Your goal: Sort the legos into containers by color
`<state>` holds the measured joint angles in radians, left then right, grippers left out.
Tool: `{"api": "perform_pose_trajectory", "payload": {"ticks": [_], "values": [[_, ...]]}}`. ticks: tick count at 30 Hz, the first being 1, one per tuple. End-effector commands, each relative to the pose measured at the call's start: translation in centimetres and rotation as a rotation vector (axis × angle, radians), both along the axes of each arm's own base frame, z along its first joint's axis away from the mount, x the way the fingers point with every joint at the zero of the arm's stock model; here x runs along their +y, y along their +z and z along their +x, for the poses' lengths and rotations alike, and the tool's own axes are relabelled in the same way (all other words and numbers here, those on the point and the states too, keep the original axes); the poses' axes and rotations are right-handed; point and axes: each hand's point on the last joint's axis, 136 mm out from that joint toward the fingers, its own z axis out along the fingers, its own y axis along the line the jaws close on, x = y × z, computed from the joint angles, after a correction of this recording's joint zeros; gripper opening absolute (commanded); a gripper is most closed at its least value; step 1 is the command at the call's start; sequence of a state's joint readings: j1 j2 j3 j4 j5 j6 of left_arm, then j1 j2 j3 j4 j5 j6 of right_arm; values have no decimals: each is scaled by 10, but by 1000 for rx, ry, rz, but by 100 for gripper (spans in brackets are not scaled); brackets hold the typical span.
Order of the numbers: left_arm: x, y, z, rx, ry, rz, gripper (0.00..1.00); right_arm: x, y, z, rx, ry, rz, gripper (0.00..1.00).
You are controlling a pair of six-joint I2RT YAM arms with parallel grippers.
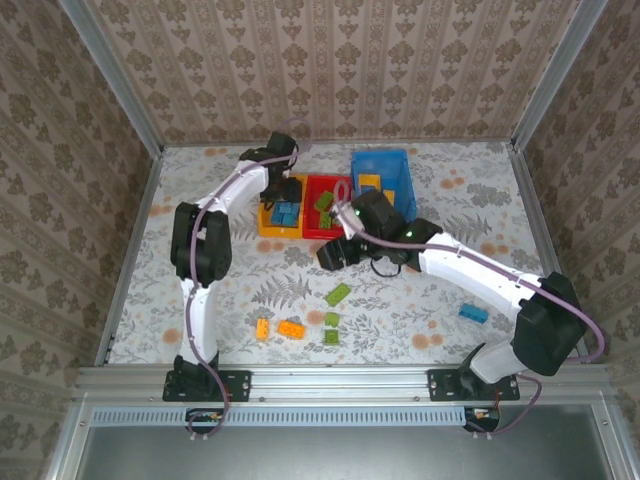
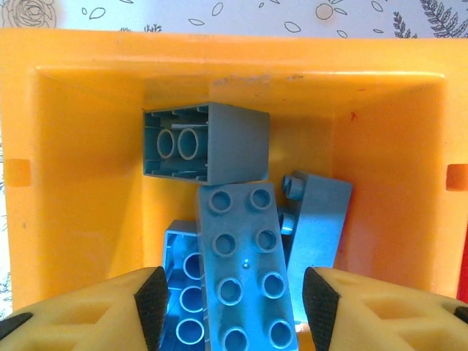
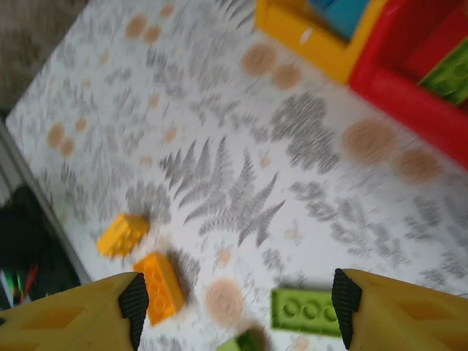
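Observation:
My left gripper [image 1: 287, 190] hangs open over the yellow-orange bin [image 1: 268, 229], which holds several blue bricks. In the left wrist view its fingers flank a long blue brick [image 2: 243, 267] lying in that bin [image 2: 219, 47], with a gap on each side. My right gripper [image 1: 335, 252] is open above the table, in front of the red bin [image 1: 312, 232]. Below it lie two orange bricks [image 3: 161, 287] [image 3: 121, 234] and a green brick [image 3: 306, 312]. The red bin [image 3: 409, 91] holds green bricks [image 3: 446, 77]. The blue bin [image 1: 408, 185] holds orange ones.
Loose bricks on the near table: two orange [image 1: 263, 328] [image 1: 291, 329], three green [image 1: 338, 294] [image 1: 331, 320] [image 1: 330, 337], and one blue [image 1: 473, 314] at the right. The three bins stand side by side at the back. Patterned walls enclose the table.

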<state>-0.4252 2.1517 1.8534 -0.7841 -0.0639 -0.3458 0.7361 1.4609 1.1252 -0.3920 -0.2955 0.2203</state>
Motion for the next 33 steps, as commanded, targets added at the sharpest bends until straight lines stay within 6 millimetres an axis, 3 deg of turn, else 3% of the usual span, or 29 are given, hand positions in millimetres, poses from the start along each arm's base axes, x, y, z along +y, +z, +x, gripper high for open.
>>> {"api": "perform_pose_trajectory", "payload": {"ticks": [1,5,13,19,22,27,33], "values": [[-6,59,-23,-71,13,-75,60,17,-11,-47,-113,269,-81,71],[-7,83,-67,-99,41,-136,61,44,-40,-91,-162,460,-150,74],[32,86,-171,-97,105,-254,65,87,-93,-118,-173,551,-292,80],[75,109,-243,-181,144,-341,69,103,-124,-115,-152,547,-383,81],[89,111,-275,-185,164,-397,68,106,-139,-111,-142,535,-424,79],[96,104,-320,-129,164,-492,65,102,-160,-105,-130,512,-506,73],[103,92,-372,12,130,-510,63,102,-171,-105,-124,511,-538,61]]}}
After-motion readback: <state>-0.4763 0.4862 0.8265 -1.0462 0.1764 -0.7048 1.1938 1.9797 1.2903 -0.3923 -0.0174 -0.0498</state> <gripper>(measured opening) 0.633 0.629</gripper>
